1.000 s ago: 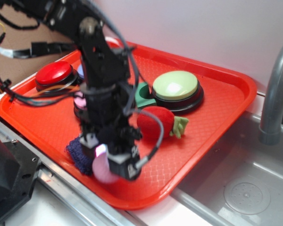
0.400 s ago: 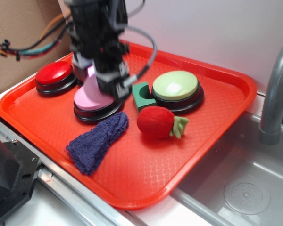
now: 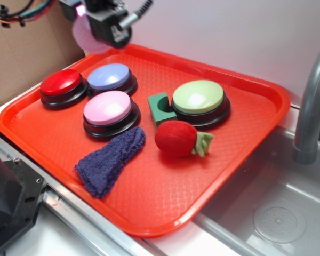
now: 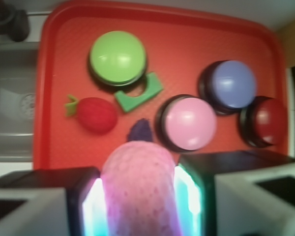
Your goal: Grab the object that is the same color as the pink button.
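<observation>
My gripper [image 3: 98, 24] is high above the tray's far left corner and is shut on the pale pink dimpled ball [image 3: 84, 38]. In the wrist view the ball [image 4: 140, 189] fills the gap between the two fingers of the gripper [image 4: 139, 206], squeezed on both sides. The pink button [image 3: 108, 108] sits on the red tray [image 3: 165, 197], left of centre. It also shows in the wrist view [image 4: 190, 123], far below.
On the tray are a red button [image 3: 61, 84], a lavender-blue button [image 3: 109, 78], a green button [image 3: 198, 97], a green block [image 3: 160, 108], a red plush strawberry [image 3: 177, 138] and a dark blue cloth [image 3: 109, 161]. A sink [image 3: 277, 202] and a grey faucet [image 3: 312, 101] are to the right.
My gripper, holding the pink ball, has risen from the tray's front edge and moved back and up over the tray's far left corner. The lavender-blue button is now uncovered.
</observation>
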`<state>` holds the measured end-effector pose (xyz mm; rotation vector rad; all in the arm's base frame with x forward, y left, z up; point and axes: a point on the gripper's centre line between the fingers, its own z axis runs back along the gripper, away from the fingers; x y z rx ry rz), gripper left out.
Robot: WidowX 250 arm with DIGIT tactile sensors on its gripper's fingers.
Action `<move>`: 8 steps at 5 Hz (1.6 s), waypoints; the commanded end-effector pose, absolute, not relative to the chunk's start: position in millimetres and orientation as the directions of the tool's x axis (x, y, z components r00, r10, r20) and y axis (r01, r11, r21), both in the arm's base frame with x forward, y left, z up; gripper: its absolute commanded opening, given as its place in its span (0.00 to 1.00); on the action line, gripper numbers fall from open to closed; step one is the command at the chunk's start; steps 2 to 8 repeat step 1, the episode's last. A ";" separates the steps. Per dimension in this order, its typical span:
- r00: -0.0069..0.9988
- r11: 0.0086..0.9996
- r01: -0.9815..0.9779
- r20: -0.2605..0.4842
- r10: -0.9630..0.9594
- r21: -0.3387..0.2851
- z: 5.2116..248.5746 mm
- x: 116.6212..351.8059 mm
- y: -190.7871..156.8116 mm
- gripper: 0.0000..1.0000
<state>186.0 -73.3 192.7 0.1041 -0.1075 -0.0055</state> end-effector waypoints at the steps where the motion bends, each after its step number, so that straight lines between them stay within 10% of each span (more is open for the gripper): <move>1: 0.988 0.980 -0.040 0.151 0.010 0.195 200.6 180.5 -74.9 0.00; 8: 0.988 0.980 -0.040 0.151 0.010 0.195 200.6 180.5 -74.9 0.00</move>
